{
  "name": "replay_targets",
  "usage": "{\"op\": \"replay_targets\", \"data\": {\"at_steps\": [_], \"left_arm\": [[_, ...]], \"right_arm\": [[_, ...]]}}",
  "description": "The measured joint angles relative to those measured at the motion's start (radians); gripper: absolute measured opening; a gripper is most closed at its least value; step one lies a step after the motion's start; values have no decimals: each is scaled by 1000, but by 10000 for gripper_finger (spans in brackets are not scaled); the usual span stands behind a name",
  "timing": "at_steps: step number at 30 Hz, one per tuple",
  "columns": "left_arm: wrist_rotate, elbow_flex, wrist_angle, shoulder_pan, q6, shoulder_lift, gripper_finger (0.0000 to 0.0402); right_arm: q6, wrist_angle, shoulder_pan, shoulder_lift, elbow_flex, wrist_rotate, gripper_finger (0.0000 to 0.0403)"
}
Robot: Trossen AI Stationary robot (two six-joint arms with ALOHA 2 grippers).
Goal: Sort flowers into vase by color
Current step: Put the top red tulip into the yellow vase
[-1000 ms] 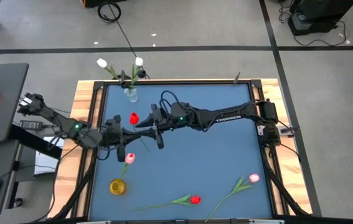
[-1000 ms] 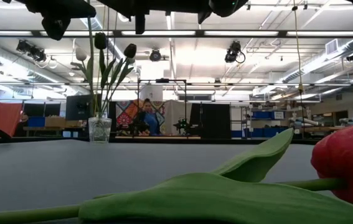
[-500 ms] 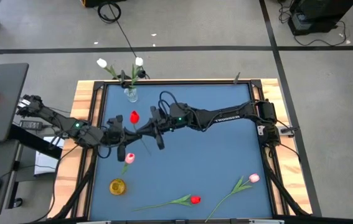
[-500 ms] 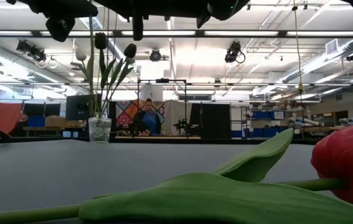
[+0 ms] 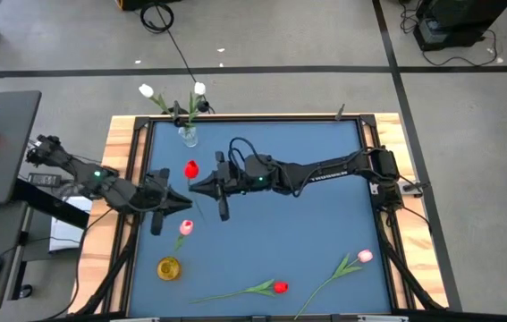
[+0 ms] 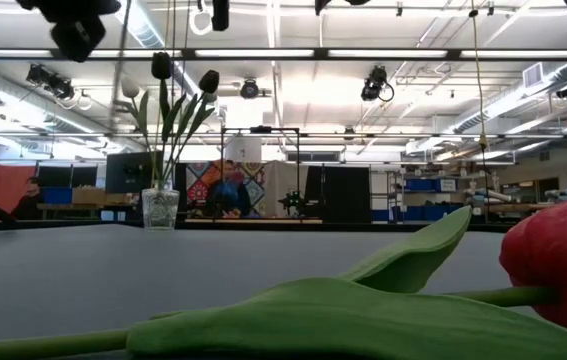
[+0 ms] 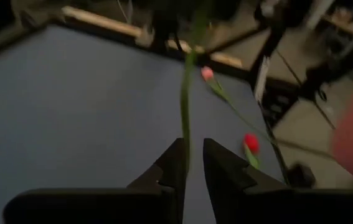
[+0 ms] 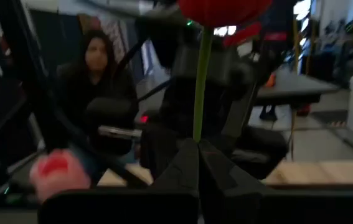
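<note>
- Table (image 5: 316, 224): flat matte blue top in a pale wooden frame. The far right corner lies bare; the centre-left is crowded by both arms.
- Right arm: dark, jointed, reaching from the right edge across to centre-left. Right gripper (image 5: 201, 186) has its fingers clenched on the thin green stem of a red tulip (image 5: 191, 168), whose head stands just beyond the fingertips, held above the table.
- Left arm: dark, entering over the left rail. Left gripper (image 5: 181, 204) points toward the right gripper, close to it. In the left wrist view its fingers (image 7: 171, 167) stand slightly apart with a green stem running up between them; whether they pinch it cannot be told.
- Glass vase (image 5: 188, 136): small, clear, upright near the far edge, left of centre, holding white-headed tulips (image 5: 147, 90) whose heads lean out past the table edge.
- Yellow vase (image 5: 169, 267): small, round, glossy, near the left front corner.
- Pink tulip (image 5: 185, 228): just in front of the left gripper.
- Second red tulip (image 5: 279, 287): lying flat along the front edge, broad green leaf.
- Second pink tulip (image 5: 364, 256): lying near the front right, stem angled toward the front edge.
</note>
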Motion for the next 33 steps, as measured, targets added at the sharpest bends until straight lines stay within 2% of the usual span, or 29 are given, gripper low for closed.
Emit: {"op": "replay_targets", "data": {"at_steps": [4,8,11,16,24,29,33], "left_arm": [[27,113,-298,-45,-80,-29,62],[33,241,-632,-69,-210,-28,62],[32,302,-743,-68,-201,-30,55],[30,335,-774,-52,-97,-34,40],[30,335,-777,-37,-91,-33,27],[30,335,-779,-37,-118,-35,27],[52,335,-778,-38,-149,-34,27]], "right_arm": [[0,92,13,0,2,30,2],[-77,196,29,0,19,-136,1],[-130,173,41,-2,26,-138,1],[-156,265,46,3,24,-100,1],[-66,619,58,136,41,-103,1],[25,633,56,299,220,-171,1],[100,575,58,425,388,-215,1]]}}
